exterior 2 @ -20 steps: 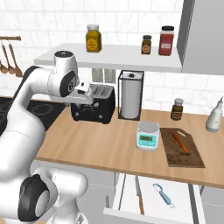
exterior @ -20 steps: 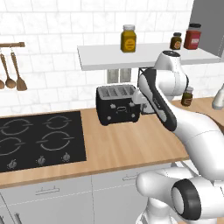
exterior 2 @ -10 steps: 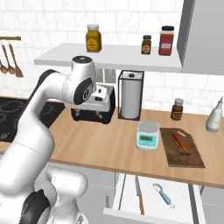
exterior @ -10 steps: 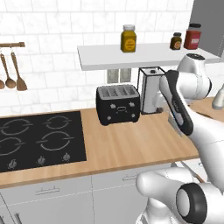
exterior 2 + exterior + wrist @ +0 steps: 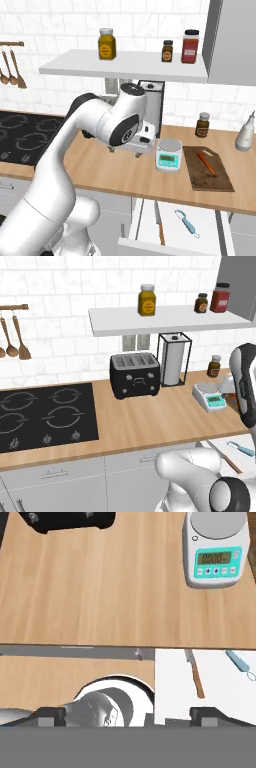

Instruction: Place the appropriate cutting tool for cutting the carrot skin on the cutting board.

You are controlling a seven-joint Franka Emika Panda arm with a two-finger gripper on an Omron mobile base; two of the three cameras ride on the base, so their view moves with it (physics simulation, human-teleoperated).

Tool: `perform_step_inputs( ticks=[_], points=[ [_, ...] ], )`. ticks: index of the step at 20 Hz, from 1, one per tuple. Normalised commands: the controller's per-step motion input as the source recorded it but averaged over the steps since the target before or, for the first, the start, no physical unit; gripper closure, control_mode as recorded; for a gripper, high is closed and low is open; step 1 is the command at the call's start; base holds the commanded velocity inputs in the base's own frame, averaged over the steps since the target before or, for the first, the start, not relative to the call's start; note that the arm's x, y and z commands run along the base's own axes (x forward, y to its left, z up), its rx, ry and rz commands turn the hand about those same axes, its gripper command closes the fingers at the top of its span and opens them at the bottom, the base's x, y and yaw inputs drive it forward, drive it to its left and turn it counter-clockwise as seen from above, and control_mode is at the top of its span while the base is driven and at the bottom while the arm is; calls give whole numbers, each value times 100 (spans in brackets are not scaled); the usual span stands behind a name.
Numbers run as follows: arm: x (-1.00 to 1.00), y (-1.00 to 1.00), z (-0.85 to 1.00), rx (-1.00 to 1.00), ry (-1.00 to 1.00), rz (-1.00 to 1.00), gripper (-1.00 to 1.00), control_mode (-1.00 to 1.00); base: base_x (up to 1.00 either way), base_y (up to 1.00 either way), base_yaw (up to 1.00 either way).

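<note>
The light-blue-handled peeler point(image 5: 187, 223) lies in the open white drawer point(image 5: 200, 235) below the counter, to the right of a long dark knife point(image 5: 160, 227). Both also appear in the hand view, the peeler point(image 5: 239, 662) at the right edge and the knife point(image 5: 194, 673) left of it. An orange carrot point(image 5: 205, 162) rests on the dark-brown cutting board point(image 5: 207, 172) at the counter's right. My gripper point(image 5: 128, 714) is open, its fingertips point(image 5: 50, 715) wide apart with nothing between them. It hangs over the counter's front edge, left of the drawer.
A kitchen scale point(image 5: 168, 155) stands left of the board. The black toaster point(image 5: 135, 375) and paper towel holder point(image 5: 173, 358) stand at the back. A stove point(image 5: 45, 416) takes the left end. A small jar point(image 5: 202, 125) and white bottle point(image 5: 246, 132) stand behind the board.
My arm has swung to the right, from in front of the toaster toward the scale and the open drawer. The peeler, carrot and board have not moved.
</note>
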Motion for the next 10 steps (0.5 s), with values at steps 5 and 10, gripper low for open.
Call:
perform_step_inputs(
  ticks=[5,10],
  points=[
    [-95,-83,-34,13,12,-11,-100,-100,0,0,0],
    [-81,-72,-49,2,8,-13,-100,-100,0,0,0]
  ],
)
